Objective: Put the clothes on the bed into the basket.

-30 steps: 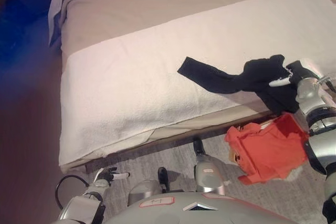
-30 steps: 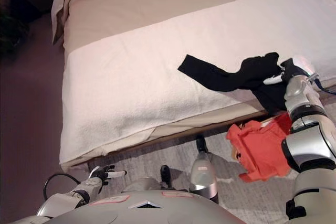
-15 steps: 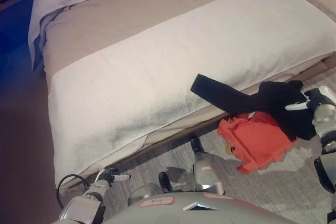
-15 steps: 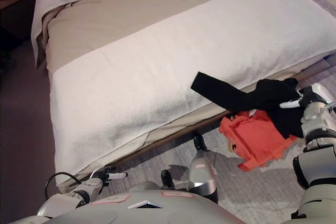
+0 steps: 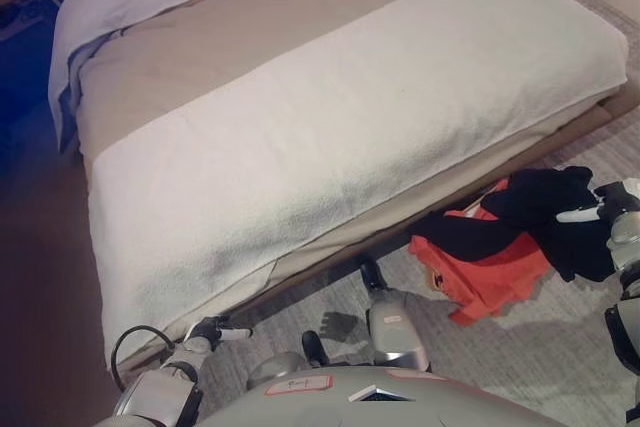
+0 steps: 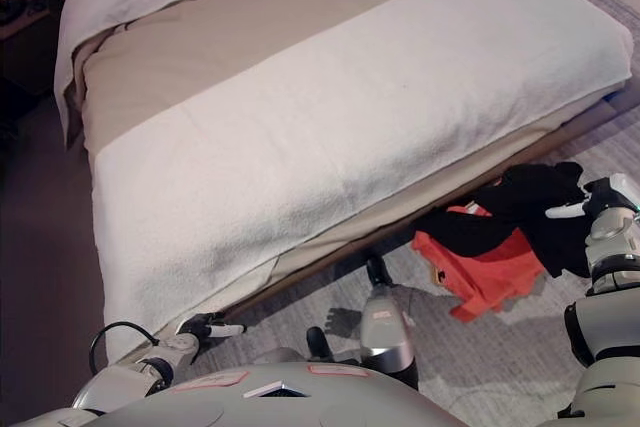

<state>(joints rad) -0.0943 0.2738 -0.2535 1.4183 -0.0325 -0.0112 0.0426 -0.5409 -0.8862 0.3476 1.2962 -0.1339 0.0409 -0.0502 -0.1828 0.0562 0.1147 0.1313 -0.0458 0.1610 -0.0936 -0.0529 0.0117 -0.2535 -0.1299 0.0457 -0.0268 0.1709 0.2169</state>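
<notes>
Grey patterned carpet (image 5: 520, 367) fills the lower part of the frame, and above it the wide low bed with a cream towelling cover (image 5: 330, 137) over a beige sheet runs from the upper left to the upper right; its top shows no clothes. At the lower right, just off the bed's near edge, an orange fabric basket or bag (image 6: 480, 272) lies slumped on the floor, its mouth hard to make out. A black, limp garment (image 6: 520, 207) is draped across that orange fabric, one long end trailing toward the bed frame and the other bunched at the right edge of the frame. The robot's right hand (image 6: 590, 202) is there with its fingers curled into the bunched cloth, gripping it. Its left hand (image 5: 210, 331) sits idle at the lower left with fingers spread open, holding nothing

The likely trouble is the floppy orange container: if its opening has folded shut, the garment would be let go on top of it or beside it instead of inside. The trailing end may also stay on the carpet, or catch under the bed's edge, and drag the rest back out
</notes>
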